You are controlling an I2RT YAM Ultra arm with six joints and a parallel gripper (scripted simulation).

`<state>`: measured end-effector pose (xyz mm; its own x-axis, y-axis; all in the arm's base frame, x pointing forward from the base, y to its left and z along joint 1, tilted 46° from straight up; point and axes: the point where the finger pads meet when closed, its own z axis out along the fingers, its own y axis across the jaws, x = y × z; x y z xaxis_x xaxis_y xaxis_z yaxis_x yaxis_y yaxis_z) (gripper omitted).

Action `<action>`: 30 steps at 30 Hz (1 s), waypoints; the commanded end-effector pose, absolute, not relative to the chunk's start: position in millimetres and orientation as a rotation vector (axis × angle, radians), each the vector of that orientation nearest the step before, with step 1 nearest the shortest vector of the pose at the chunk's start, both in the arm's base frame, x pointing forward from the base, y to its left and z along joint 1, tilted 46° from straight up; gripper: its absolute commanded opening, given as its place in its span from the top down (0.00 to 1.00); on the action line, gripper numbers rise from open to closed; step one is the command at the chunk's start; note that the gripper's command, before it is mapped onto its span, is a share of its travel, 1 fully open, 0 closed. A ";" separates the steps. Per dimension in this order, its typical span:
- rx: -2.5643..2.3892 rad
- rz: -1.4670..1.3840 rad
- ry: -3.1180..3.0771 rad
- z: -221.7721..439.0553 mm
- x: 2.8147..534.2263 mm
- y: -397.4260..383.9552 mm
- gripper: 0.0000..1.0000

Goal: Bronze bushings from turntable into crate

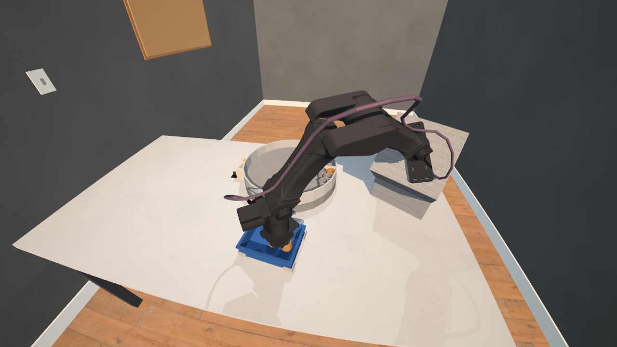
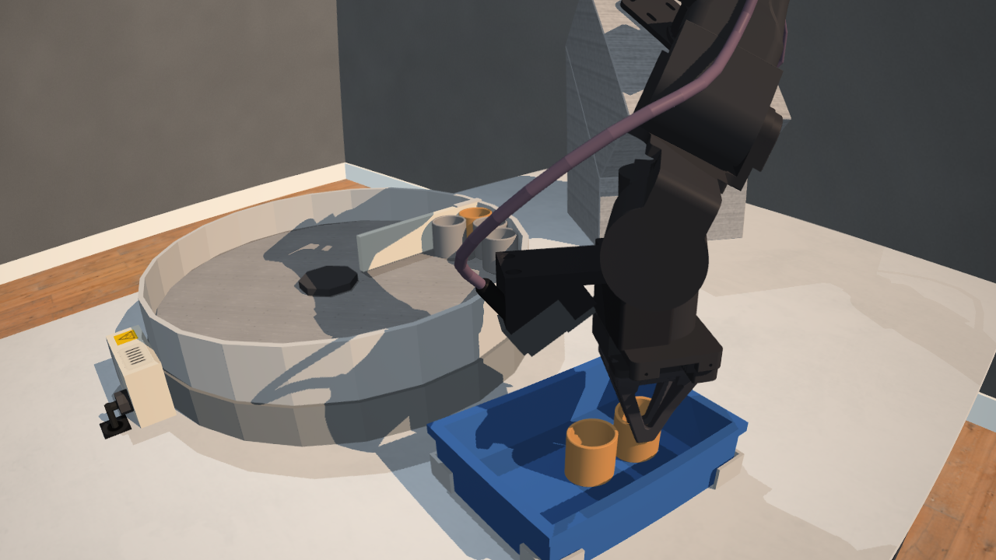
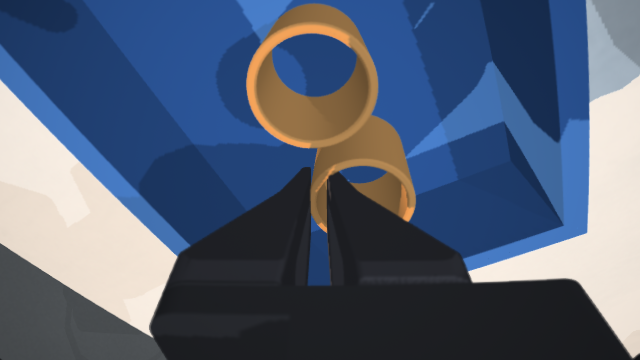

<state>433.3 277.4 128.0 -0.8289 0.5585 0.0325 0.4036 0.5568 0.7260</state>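
Gripper [image 1: 278, 246] [image 2: 647, 437] [image 3: 319, 181]: nearly closed, wall of 1 bronze bushing [image 1: 287, 246] [image 2: 639, 453] [image 3: 372, 142] pinched
Crate [image 1: 265, 258] [image 2: 647, 498] [image 3: 170, 175]: seated level in guides [image 1: 288, 268] [image 2: 727, 470]; 2nd bronze bushing [image 2: 590, 463] [image 3: 312, 135] also inside
Turntable [image 1: 319, 198] [image 2: 243, 369]: 1 bronze [image 1: 329, 170] [image 2: 474, 211] left w/ steel bushings [image 1: 322, 181] [image 2: 447, 236]

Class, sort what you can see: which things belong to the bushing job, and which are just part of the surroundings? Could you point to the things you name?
Belong to the job:
- bronze bushings [image 1: 287, 247] [image 2: 590, 460] [image 3: 380, 137], one gripped by the claw [image 1: 278, 246] [image 2: 646, 435] [image 3: 319, 181]
- steel bushings [image 1: 322, 181] [image 2: 447, 239], to be left
- turntable [image 1: 312, 200] [image 2: 243, 369]
- crate [image 1: 265, 258] [image 2: 647, 505] [image 3: 572, 175]
- corner guides [image 1: 288, 268] [image 2: 728, 470]

Just surroundings:
- orange-brown wall panel [image 1: 176, 28]
- pale switch plate [image 1: 36, 77]
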 end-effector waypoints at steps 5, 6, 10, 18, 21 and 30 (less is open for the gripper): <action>0.842 1.104 2.593 117.6 432.3 271.8 1.00; 0.842 1.104 2.593 117.6 432.3 271.8 1.00; 0.834 1.113 2.583 122.4 432.0 272.8 1.00; 0.824 1.119 2.579 130.2 426.6 273.6 1.00; 0.825 1.118 2.579 129.7 427.0 273.1 1.00; 0.827 1.116 2.581 128.5 427.1 273.0 1.00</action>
